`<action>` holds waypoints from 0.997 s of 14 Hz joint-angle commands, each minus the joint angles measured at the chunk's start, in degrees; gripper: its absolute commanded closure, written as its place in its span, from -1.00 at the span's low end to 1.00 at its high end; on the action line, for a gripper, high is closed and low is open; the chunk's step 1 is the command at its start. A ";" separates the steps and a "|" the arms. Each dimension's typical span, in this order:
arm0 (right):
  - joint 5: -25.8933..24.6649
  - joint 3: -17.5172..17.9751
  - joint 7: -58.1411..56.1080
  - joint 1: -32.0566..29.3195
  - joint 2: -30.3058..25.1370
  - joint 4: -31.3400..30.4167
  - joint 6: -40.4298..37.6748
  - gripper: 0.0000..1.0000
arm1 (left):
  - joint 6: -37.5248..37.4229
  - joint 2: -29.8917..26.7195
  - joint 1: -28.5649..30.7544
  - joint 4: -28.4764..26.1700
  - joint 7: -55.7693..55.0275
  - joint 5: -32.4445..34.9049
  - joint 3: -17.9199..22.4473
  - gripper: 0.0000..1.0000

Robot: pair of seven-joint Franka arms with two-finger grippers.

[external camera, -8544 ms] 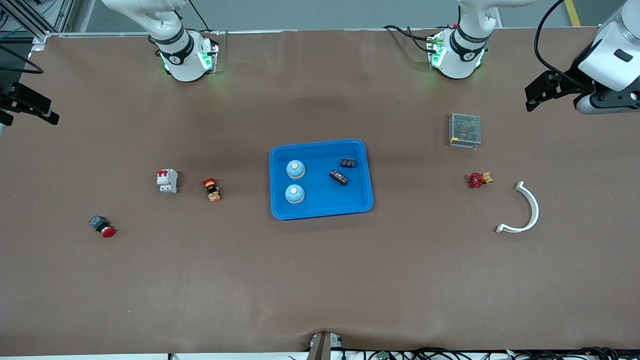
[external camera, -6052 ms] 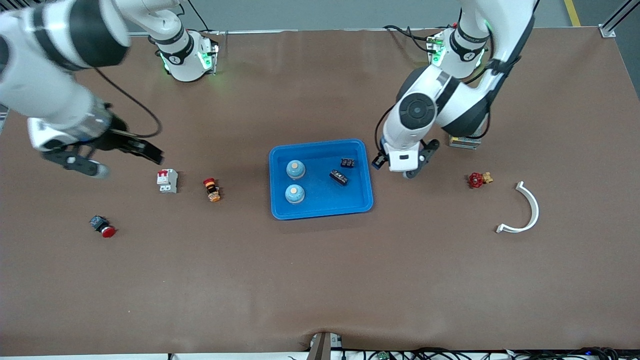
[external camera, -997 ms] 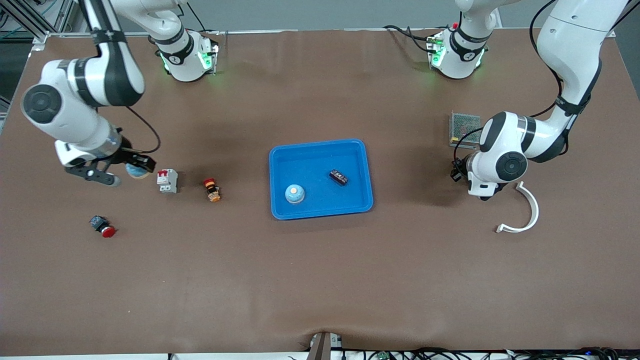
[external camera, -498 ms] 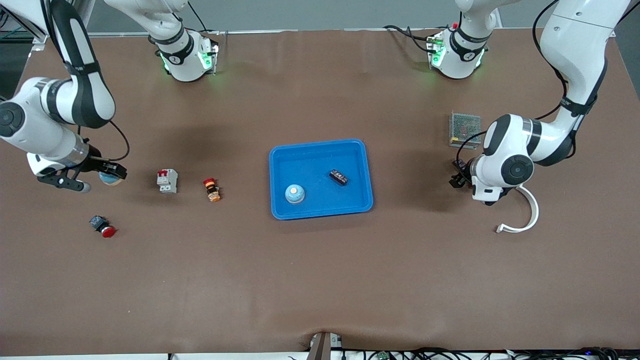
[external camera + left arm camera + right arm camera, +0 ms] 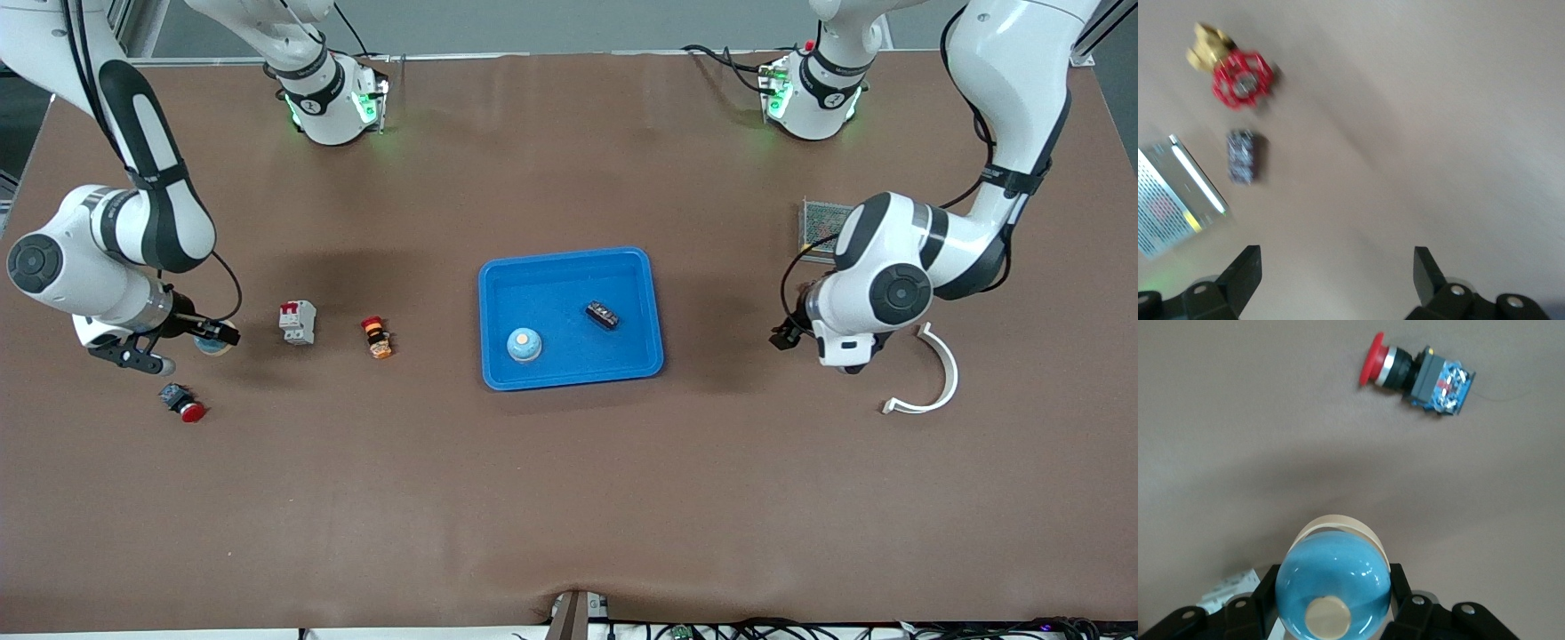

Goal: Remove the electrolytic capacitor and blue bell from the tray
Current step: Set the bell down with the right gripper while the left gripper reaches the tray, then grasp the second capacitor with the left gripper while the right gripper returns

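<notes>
My right gripper (image 5: 1331,613) is clamped on the blue bell (image 5: 1333,590), carrying it over bare surface (image 5: 551,498) at the right arm's end; in the front view the bell (image 5: 212,341) peeks out past the fingers. On the surface just under it, toward the front camera, lies the red push button (image 5: 1418,373) with its blue-grey block, also seen in the front view (image 5: 182,403). The white breaker (image 5: 298,322) and the small orange-and-red switch (image 5: 378,338) sit toward the tray from there.

My left gripper (image 5: 1338,280) is spread wide, nothing in it, hovering over the surface at the left arm's end. The black capacitor (image 5: 1243,156) lies flat on the surface, apart from my fingers (image 5: 1241,273), between the red valve (image 5: 1238,77) and the metal mesh box (image 5: 1175,200). In the front view my arm hides the capacitor; the mesh box (image 5: 822,222) pokes out above the wrist, the white curved piece (image 5: 938,378) lies beside it.

Blue tray (image 5: 649,302) mid-surface holds a second bell (image 5: 524,344) and a second black capacitor (image 5: 603,315).
</notes>
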 commanded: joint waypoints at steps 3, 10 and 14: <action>2.05 0.95 -0.38 -1.36 7.23 8.44 -0.44 1.00 | -0.15 2.04 -6.48 5.09 -10.04 -2.88 -1.02 -1.00; 5.30 1.57 -0.29 -0.75 16.37 10.82 9.92 1.00 | 8.63 10.47 -18.44 11.96 -28.51 -2.97 -0.67 -1.00; 5.66 2.01 0.24 -0.74 17.88 11.78 10.99 0.70 | 14.43 13.73 -21.96 11.96 -32.46 -2.62 -0.41 -0.93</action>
